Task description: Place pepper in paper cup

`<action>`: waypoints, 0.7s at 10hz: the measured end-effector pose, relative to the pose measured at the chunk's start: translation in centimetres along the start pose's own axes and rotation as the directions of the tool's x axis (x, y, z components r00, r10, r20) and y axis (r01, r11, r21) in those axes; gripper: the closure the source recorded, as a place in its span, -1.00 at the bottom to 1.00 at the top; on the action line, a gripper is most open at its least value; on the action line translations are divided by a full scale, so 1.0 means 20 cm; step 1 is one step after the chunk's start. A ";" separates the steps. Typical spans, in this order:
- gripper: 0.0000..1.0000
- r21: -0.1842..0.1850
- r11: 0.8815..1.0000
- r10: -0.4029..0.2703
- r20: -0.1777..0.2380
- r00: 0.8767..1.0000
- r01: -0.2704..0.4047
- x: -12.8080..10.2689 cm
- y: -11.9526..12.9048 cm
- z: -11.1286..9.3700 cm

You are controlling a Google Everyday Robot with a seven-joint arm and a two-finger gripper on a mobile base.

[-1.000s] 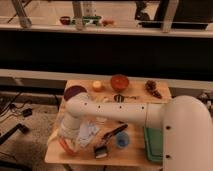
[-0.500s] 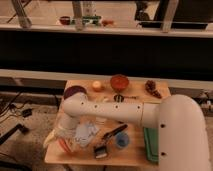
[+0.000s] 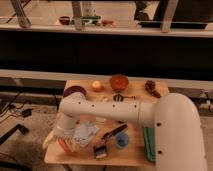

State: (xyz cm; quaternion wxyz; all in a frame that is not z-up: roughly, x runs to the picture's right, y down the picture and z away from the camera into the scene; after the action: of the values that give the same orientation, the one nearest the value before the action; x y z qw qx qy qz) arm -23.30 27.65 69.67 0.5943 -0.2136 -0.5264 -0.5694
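My gripper (image 3: 56,138) hangs at the end of the white arm (image 3: 100,107), low over the front left corner of the wooden table (image 3: 80,156). A red-orange shape that looks like the pepper (image 3: 65,146) lies right beside the gripper; I cannot tell whether it is held. A pale cream shape just under the forearm may be the paper cup (image 3: 101,120); the arm hides most of it.
A blue-white cloth (image 3: 85,132), a black brush (image 3: 109,140) and a small blue cup (image 3: 121,141) lie at the front. A dark bowl (image 3: 75,91), an orange fruit (image 3: 97,86), a red bowl (image 3: 119,81), a metal cup (image 3: 118,97) and a brown item (image 3: 151,88) stand at the back. A green tray (image 3: 149,142) lies at the right edge.
The wrist and gripper have hardly moved and are still over the front left corner of the table. The objects on the table have not moved.
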 end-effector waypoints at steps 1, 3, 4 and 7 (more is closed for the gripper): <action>-0.60 0.001 1.000 0.001 -0.001 1.000 -0.001 0.00 0.00 0.00; -0.60 0.002 1.000 0.003 -0.003 1.000 -0.003 0.00 0.01 -0.01; -0.60 0.002 1.000 0.003 -0.002 1.000 -0.003 0.00 0.00 0.00; -0.60 -0.033 0.999 -0.027 -0.015 1.000 0.027 0.02 -0.01 0.01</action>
State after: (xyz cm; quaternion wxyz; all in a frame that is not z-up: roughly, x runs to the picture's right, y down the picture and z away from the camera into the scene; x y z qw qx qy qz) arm -23.58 27.58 70.04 0.5870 -0.2116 -0.5152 -0.5875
